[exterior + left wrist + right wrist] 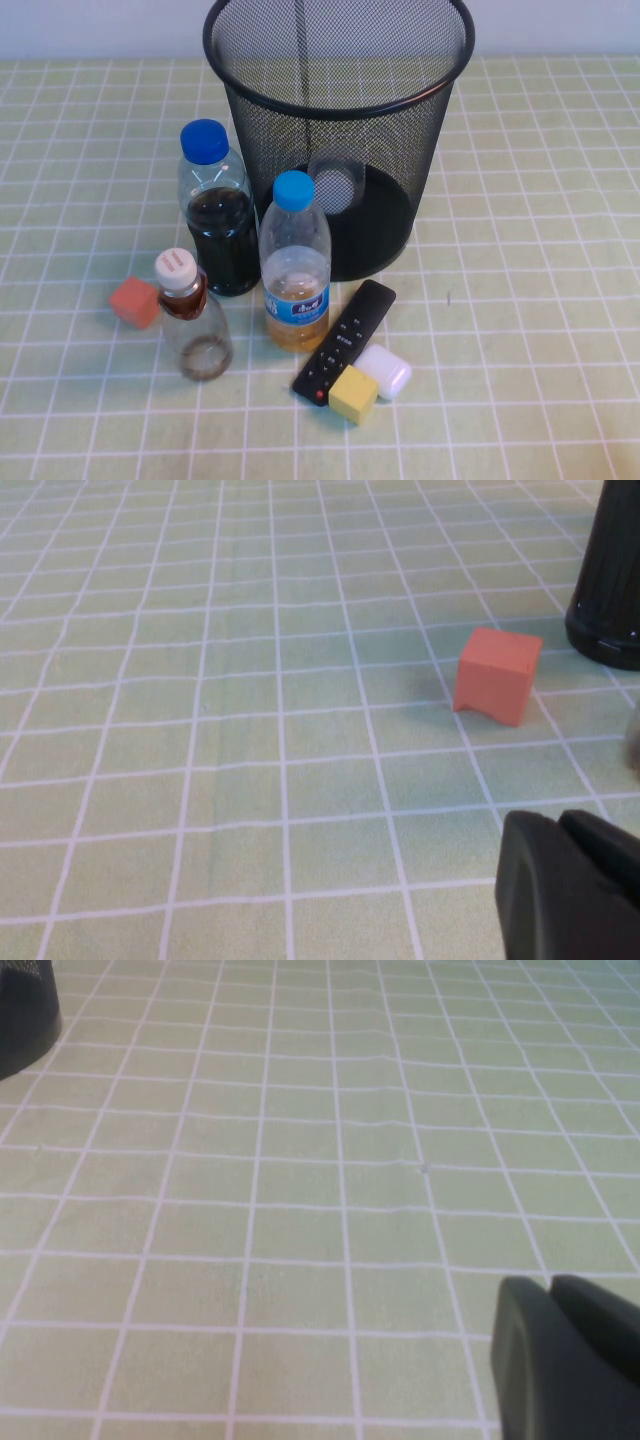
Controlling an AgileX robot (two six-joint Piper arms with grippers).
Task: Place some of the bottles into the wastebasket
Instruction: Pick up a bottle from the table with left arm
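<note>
Bottles are split: one clear bottle (336, 183) is already seen lying inside the wastebasket (338, 130), while the small white-capped bottle (194, 318) stands upright in front, crowded between the orange cube (134, 302), the dark-liquid bottle (216, 215) and the amber bottle (295, 268). A knock to these neighbours is likely if it is approached carelessly. The left gripper (565, 825) and right gripper (552, 1290) are held low over bare tablecloth, fingers pressed together, nothing held.

A bottle (338, 183) lay inside my wastebasket (262, 115). In front stood two blue-capped bottles (218, 215), a small bottle (192, 315), a remote (345, 340), a white case and two blocks (353, 393).
</note>
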